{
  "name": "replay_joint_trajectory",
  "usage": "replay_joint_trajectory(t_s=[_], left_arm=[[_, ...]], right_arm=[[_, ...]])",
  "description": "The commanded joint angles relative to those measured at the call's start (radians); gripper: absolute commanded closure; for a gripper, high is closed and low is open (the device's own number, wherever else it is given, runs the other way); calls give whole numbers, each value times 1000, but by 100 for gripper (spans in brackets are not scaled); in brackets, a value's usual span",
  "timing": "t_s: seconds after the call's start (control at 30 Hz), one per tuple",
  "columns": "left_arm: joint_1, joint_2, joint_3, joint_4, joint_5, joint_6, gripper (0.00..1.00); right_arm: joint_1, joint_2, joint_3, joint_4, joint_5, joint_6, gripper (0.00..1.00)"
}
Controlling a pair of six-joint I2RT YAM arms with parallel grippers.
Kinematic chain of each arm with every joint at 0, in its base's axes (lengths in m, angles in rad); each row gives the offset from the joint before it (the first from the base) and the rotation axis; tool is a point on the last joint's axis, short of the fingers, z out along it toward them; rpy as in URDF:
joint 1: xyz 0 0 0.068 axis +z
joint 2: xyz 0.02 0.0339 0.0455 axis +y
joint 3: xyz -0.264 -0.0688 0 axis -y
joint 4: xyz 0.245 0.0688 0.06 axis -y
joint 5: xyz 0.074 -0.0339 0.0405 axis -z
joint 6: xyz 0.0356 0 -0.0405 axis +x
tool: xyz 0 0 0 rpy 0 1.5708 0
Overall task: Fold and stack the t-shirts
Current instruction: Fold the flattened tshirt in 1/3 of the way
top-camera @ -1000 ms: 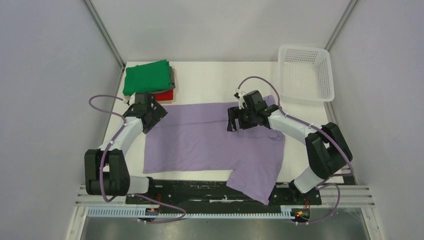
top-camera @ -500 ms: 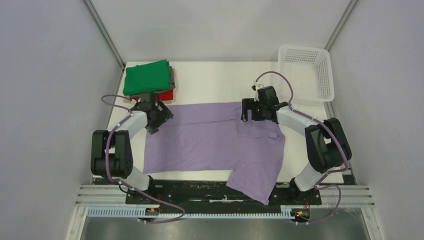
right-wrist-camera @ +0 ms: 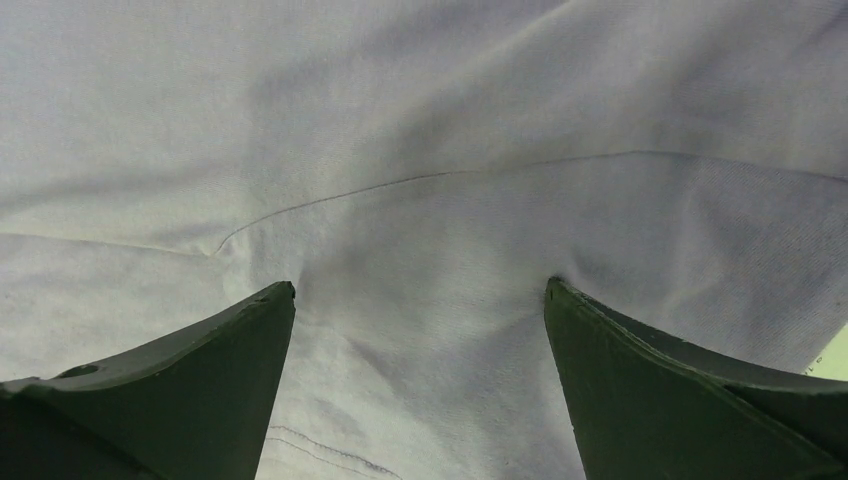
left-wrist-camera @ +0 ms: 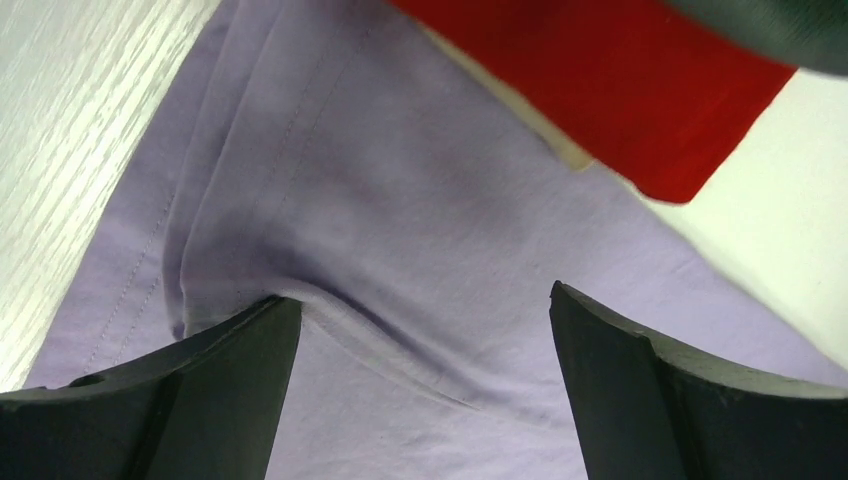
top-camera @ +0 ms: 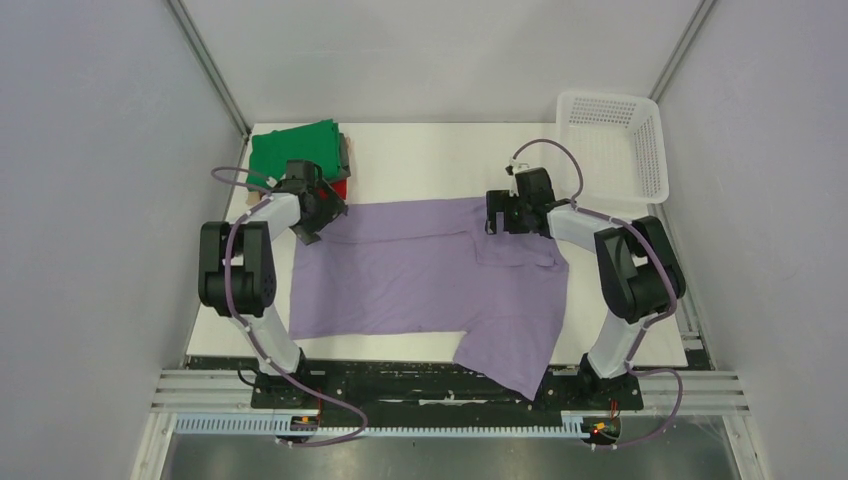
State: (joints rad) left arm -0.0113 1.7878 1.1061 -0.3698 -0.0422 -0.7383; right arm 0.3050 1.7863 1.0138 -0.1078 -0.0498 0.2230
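Note:
The lavender t-shirt (top-camera: 420, 270) lies spread flat across the middle of the table, one corner hanging over the near edge. A folded stack sits at the back left: green t-shirt (top-camera: 293, 152) on top, a grey one under it, the red t-shirt (top-camera: 340, 188) next, a beige one at the bottom. My left gripper (top-camera: 318, 222) is open, its fingertips (left-wrist-camera: 200, 380) pressed on the lavender shirt's far left corner (left-wrist-camera: 420, 250), next to the red shirt (left-wrist-camera: 620, 90). My right gripper (top-camera: 497, 222) is open, fingertips (right-wrist-camera: 640, 370) down on the shirt's far right edge (right-wrist-camera: 420, 300).
A white plastic mesh basket (top-camera: 610, 145) stands at the back right corner. Grey walls close in the table on the left, right and back. A black rail (top-camera: 400, 385) runs along the near edge by the arm bases.
Both arms have reached farther back. The left gripper moved down to the shirt's far left corner by the stack; the right gripper moved back and right to the far edge.

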Motion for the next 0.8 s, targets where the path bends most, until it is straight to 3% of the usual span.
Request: replay_joint_trajectory(t_s=[0.0,0.17,0.3,0.4,0.57,0.67,0.77], left_arm=[[7,84,54,-26,-20,5,0],[7,31,58,-72,-75,6,0],[4,-66,28,-92,-66,7,0],[-4,-161,-8,-125,-39,8,0],[-55,-421,-144,-210,-125,-46,0],[-83,-592,-263,-231,-103,-111,0],[-102,-724,-349,-358,-158,-176,0]], right_arm=[[-24,69,57,36,17,-36,2],[-27,30,79,34,13,-64,2],[-27,-105,-25,67,17,-70,2],[-27,-188,-99,152,-67,-77,2],[-27,-297,-181,220,-116,-69,2],[-27,-343,-222,276,-161,-36,2],[-28,-389,-251,291,-170,-22,2]])
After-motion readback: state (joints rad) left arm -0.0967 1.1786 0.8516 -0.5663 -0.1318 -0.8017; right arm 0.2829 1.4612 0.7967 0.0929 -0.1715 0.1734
